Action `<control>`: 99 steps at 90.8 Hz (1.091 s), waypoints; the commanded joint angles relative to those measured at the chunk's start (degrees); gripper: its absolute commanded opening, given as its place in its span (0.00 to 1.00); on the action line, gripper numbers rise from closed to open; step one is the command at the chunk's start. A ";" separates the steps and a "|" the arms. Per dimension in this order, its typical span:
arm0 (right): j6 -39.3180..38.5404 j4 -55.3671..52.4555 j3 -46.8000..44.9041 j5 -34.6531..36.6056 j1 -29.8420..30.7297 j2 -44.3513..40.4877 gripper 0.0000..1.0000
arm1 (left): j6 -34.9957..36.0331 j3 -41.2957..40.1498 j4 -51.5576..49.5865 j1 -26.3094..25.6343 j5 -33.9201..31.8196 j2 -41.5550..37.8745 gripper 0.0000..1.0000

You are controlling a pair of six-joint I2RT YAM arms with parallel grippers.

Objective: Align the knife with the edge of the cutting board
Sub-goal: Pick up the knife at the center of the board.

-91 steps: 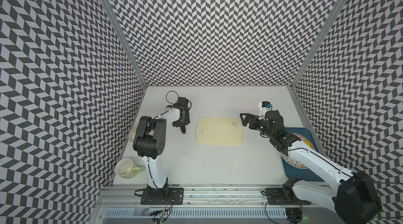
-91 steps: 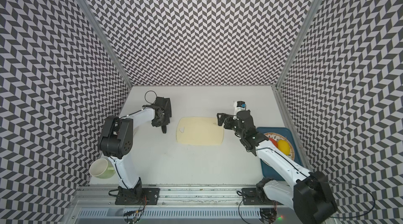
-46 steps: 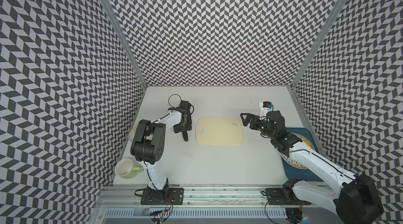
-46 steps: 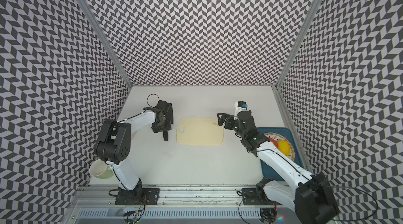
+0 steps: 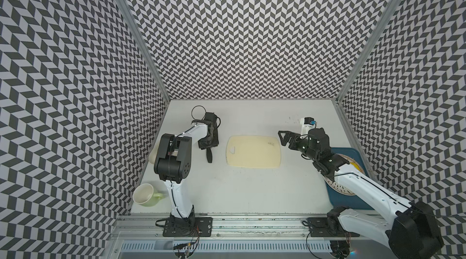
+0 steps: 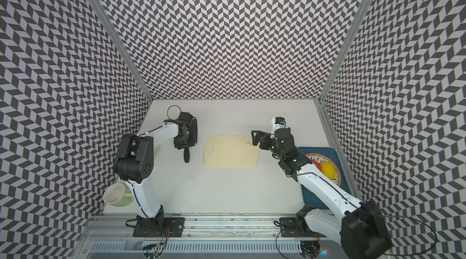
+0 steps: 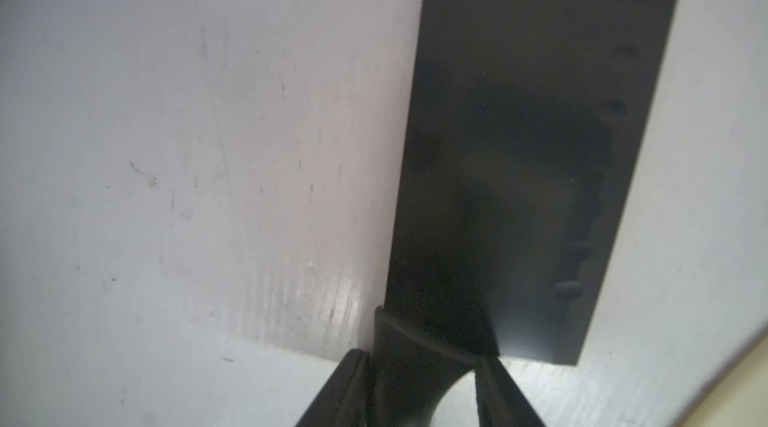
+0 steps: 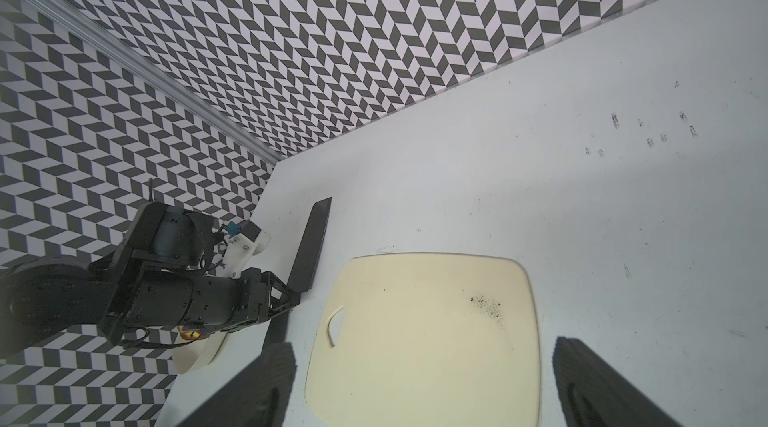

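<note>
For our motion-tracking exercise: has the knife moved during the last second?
Yes. The knife's handle tip, earlier level with the cutting board's middle, now lies almost level with the board's near edge.

The cutting board (image 5: 253,151) lies in the middle of the table (image 5: 247,189). The knife (image 5: 209,155) is to its left, apart from the short edge and roughly parallel to it (handle toward the front, blade toward the back wall). A tray (image 5: 339,202) at the right edge carries a plate (image 5: 335,187), and a mug (image 5: 143,194) stands at the front-left corner.
</note>
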 commanded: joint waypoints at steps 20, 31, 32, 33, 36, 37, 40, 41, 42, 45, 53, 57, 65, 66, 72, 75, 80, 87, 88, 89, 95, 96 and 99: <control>0.51 1.56 -0.55 0.98 0.33 -1.52 1.00 | 0.45 -0.99 -3.98 -0.54 -0.24 -2.43 0.49; 0.47 1.56 -0.57 0.82 0.33 -1.59 1.00 | 0.26 -1.89 -4.05 -0.60 -0.65 -4.86 0.50; 0.47 1.56 -0.58 0.78 0.33 -1.58 1.00 | 0.26 -1.93 -4.07 -0.60 -0.60 -4.96 0.50; 0.47 1.56 -0.59 0.77 0.33 -1.57 1.00 | 0.26 -1.95 -4.09 -0.60 -0.62 -5.05 0.51; 0.47 1.51 -0.52 0.83 0.33 -1.65 1.00 | 0.25 -1.97 -4.14 -0.60 -0.66 -5.13 0.51; 0.47 1.49 -0.55 0.79 0.33 -1.69 1.00 | 0.25 -1.97 -4.21 -0.60 -0.78 -5.09 0.52; 0.39 1.47 -0.56 0.85 0.33 -1.81 1.00 | 0.30 -2.00 -4.23 -0.60 -1.20 -4.95 0.52; 0.39 1.43 -0.57 0.93 0.33 -1.82 1.00 | 0.32 -2.03 -4.21 -0.60 -1.28 -4.87 0.52; 0.38 1.40 -0.58 0.97 0.33 -1.82 1.00 | 0.37 -2.00 -4.20 -0.60 -1.44 -4.70 0.52; 0.46 1.34 -0.59 1.06 0.33 -1.89 1.00 | 0.50 -2.03 -4.19 -0.60 -1.67 -4.23 0.52; 0.48 1.38 -0.71 1.31 0.33 -2.14 1.00 | 0.73 -1.39 -4.40 -0.65 -2.01 -2.37 0.49; 0.47 1.38 -0.74 1.34 0.33 -2.27 1.00 | 0.74 -0.80 -4.67 -0.62 -2.37 -1.48 0.47; 0.47 1.38 -0.74 1.32 0.33 -2.35 1.00 | 0.87 -0.65 -4.78 -0.62 -2.94 -0.24 0.46; 0.47 1.38 -0.71 1.30 0.33 -2.35 1.00 | 0.91 -0.65 -4.70 -0.56 -2.89 -0.05 0.46; 0.54 1.32 -0.70 1.35 0.33 -2.46 1.00 | 0.99 -0.43 -4.65 -0.58 -3.04 0.72 0.41; 0.55 1.36 -0.80 1.35 0.33 -2.52 1.00 | 0.96 -0.33 -4.61 -0.53 -3.25 1.07 0.37; 0.56 1.30 -0.82 1.44 0.33 -2.61 1.00 | 1.04 -0.39 -4.35 -0.55 -2.84 1.52 0.34; 0.56 1.29 -0.79 1.43 0.33 -2.77 1.00 | 1.04 -0.47 -3.92 -0.60 -2.10 1.77 0.26; 0.56 1.29 -0.82 1.40 0.37 -2.78 1.00 | 1.04 -0.48 -3.88 -0.55 -2.08 1.83 0.25; 0.56 1.25 -0.84 1.42 0.35 -2.79 1.00 | 1.04 -0.43 -3.86 -0.53 -2.15 1.86 0.23; 0.56 1.33 -0.89 1.66 0.33 -2.88 1.00 | 1.04 -0.39 -3.84 -0.53 -2.45 1.89 0.18; 0.56 1.35 -0.92 1.69 0.33 -2.88 1.00 | 1.04 -0.43 -3.84 -0.52 -2.43 1.85 0.18; 0.56 1.33 -0.94 1.71 0.34 -2.88 1.00 | 1.04 -0.54 -3.80 -0.51 -2.43 1.58 0.17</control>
